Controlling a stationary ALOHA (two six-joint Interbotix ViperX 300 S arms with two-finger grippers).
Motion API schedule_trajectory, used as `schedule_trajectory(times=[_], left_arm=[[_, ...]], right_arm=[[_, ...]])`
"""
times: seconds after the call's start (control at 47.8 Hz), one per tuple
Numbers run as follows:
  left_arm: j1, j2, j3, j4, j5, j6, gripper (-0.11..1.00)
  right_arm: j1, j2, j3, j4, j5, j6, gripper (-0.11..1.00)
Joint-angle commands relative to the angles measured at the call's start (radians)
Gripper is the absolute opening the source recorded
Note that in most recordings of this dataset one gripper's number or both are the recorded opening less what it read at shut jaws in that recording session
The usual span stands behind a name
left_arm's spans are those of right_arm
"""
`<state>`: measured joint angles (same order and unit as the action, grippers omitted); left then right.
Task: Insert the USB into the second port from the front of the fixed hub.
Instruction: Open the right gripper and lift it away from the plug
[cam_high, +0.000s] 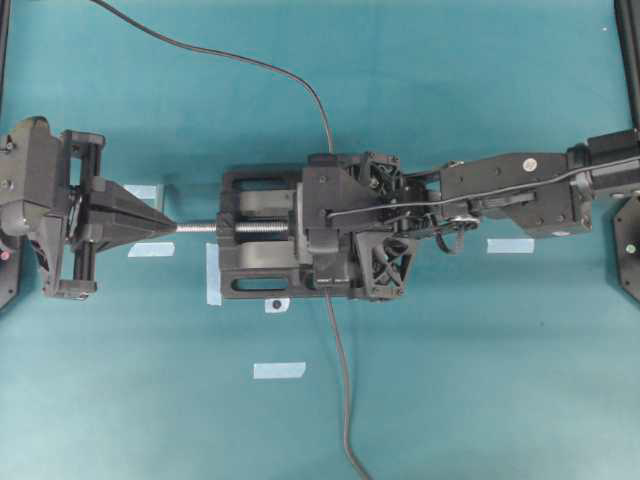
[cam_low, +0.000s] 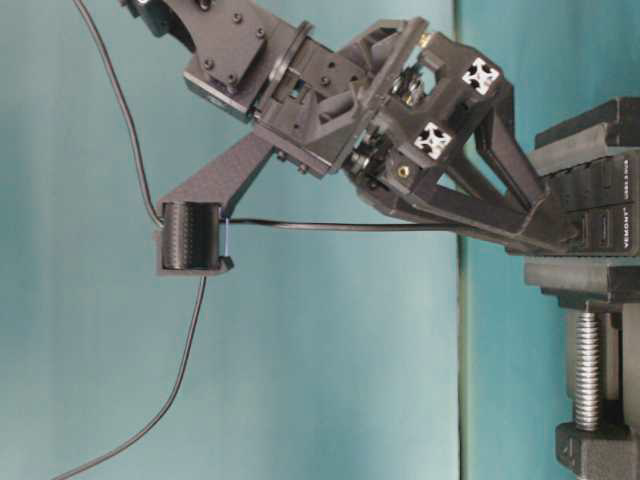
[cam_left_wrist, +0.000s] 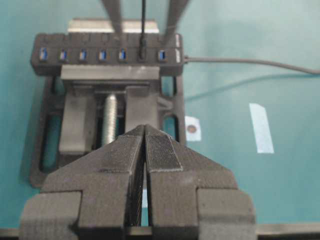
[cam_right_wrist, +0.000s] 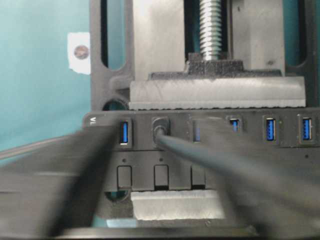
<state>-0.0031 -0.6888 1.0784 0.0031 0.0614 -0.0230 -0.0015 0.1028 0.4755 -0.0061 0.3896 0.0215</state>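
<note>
The fixed hub (cam_left_wrist: 100, 54) lies clamped across the black vise (cam_left_wrist: 80, 125), its blue ports facing up. The USB plug (cam_left_wrist: 142, 52) sits in the second port from the hub's cabled end; it shows clearly in the right wrist view (cam_right_wrist: 160, 127). Its thin black cable (cam_low: 330, 226) runs back from the plug under the right arm. My right gripper (cam_right_wrist: 165, 165) is open, and its fingers (cam_left_wrist: 114, 15) straddle the cable and plug without touching them. My left gripper (cam_left_wrist: 145, 130) is shut and empty, at the screw end of the vise (cam_high: 250, 260), away from the hub.
A greyer cable (cam_left_wrist: 250, 61) leaves the hub's end and runs toward the table's front edge (cam_high: 340, 380). The vise's silver screw (cam_left_wrist: 110, 117) points at my left gripper (cam_high: 165, 227). Pale tape marks (cam_high: 278, 370) lie on the teal table.
</note>
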Motion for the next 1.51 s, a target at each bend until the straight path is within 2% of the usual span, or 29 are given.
schedule_trajectory(times=[0.0,0.063,0.69,1.485], left_arm=[[0.002,-0.002,-0.011,0.003,-0.008,-0.002,0.0],[0.002,-0.002,-0.011,0.003,-0.008,-0.002,0.0],[0.0,-0.002,-0.014,0.002,-0.008,-0.002,0.0],[0.002,-0.002,-0.014,0.003,-0.008,-0.002,0.0]], right_arm=[[-0.002,-0.031,-0.012,0.002,-0.002,0.009,0.84],[-0.002,-0.031,-0.012,0.002,0.005,0.009,0.88],[-0.003,-0.049,0.002,0.002,0.009,0.008,0.86],[-0.018,-0.23,0.107,0.002,-0.002,0.008,0.86]])
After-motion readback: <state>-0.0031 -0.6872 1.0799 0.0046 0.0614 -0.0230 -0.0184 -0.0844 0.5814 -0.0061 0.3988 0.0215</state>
